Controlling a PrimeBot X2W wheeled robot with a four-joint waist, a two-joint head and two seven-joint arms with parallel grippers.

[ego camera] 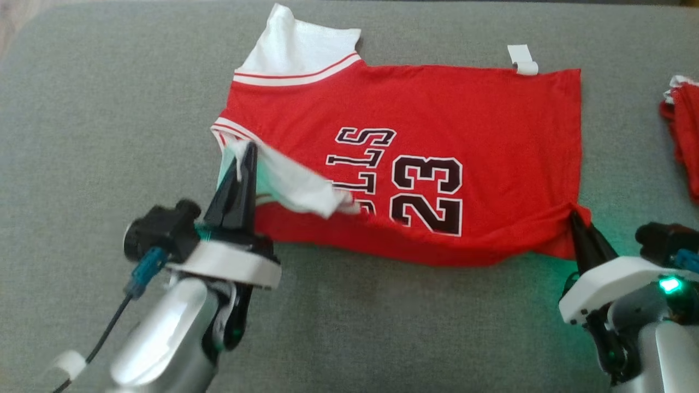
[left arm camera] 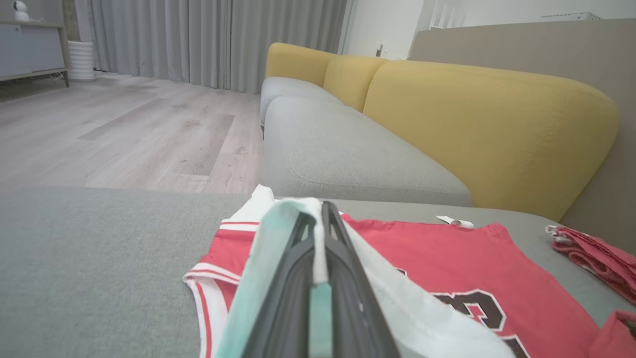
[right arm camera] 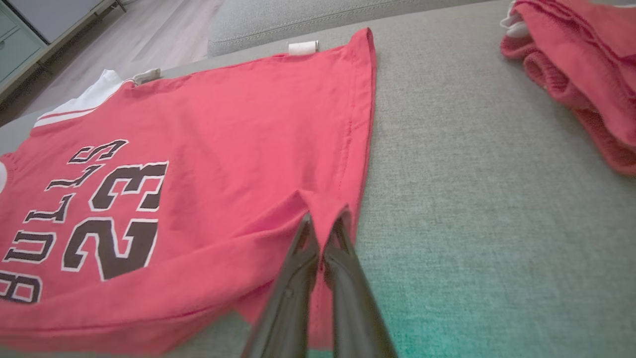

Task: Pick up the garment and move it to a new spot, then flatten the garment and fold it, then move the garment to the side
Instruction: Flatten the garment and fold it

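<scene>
The grey cushion [ego camera: 382, 327] carries the red jersey [ego camera: 437, 109], which spreads away beyond both sets of fingers. Our left gripper [ego camera: 246, 155] is clamped on its white sleeve [ego camera: 295, 185], raised over the lettering, and our right gripper [ego camera: 574, 215] pinches the near hem corner. We judge we are folding. Next, both held ends should be let go over the jersey.

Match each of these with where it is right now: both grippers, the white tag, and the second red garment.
Things:
1. left gripper
2. right gripper
3. white tag
4. second red garment

Places or states:
A. at the far edge of the jersey
B. shut on the jersey's red hem corner
C. off to the right, apart from the jersey
D. shut on the jersey's white sleeve

Pairs: 1-D, 2-B, 3-A, 4-C
</scene>
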